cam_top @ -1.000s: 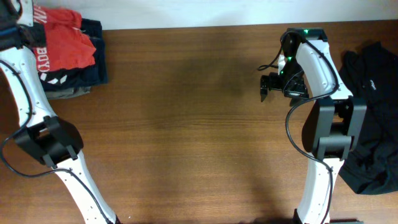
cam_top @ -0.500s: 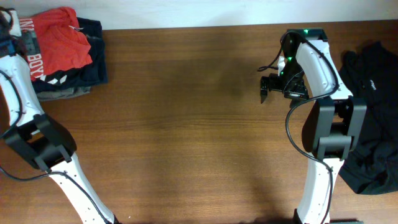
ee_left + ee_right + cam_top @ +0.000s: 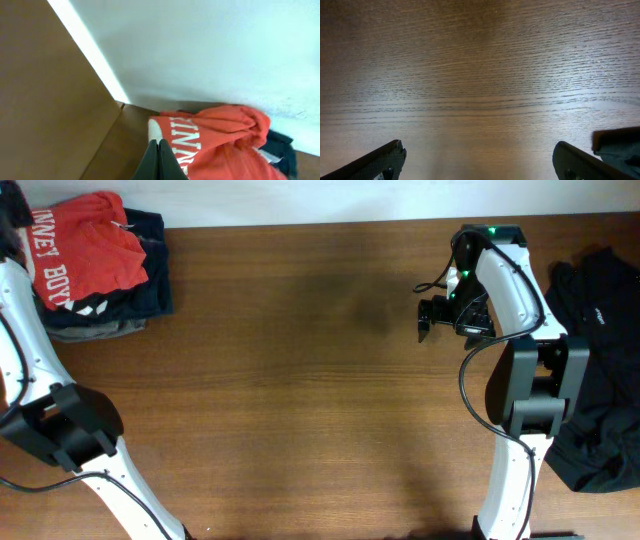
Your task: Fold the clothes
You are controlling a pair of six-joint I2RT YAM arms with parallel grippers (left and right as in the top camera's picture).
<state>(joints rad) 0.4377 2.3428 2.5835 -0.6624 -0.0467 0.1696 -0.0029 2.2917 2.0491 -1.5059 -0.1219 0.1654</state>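
Observation:
The orange-red T-shirt point(image 3: 95, 245) lies bunched on a dark pile at the table's far left corner, with its large white lettering facing up. In the left wrist view the T-shirt point(image 3: 220, 145) lies beyond my fingertips. My left gripper point(image 3: 159, 145) is shut, its tips in the air well above the shirt. In the overhead view the left arm shows at the left frame edge. My right gripper point(image 3: 423, 320) is open and empty above bare wood at the far right; it also shows in the right wrist view point(image 3: 480, 155).
The dark navy and grey folded pile point(image 3: 150, 255) lies under the shirt. A loose black garment point(image 3: 600, 360) lies at the right edge beside the right arm's base. A white wall point(image 3: 210, 50) rises just behind the table's far edge.
My left arm has swung left towards the table's corner. The shirt has shifted slightly left with it, and more of its white lettering shows. The right arm has not moved.

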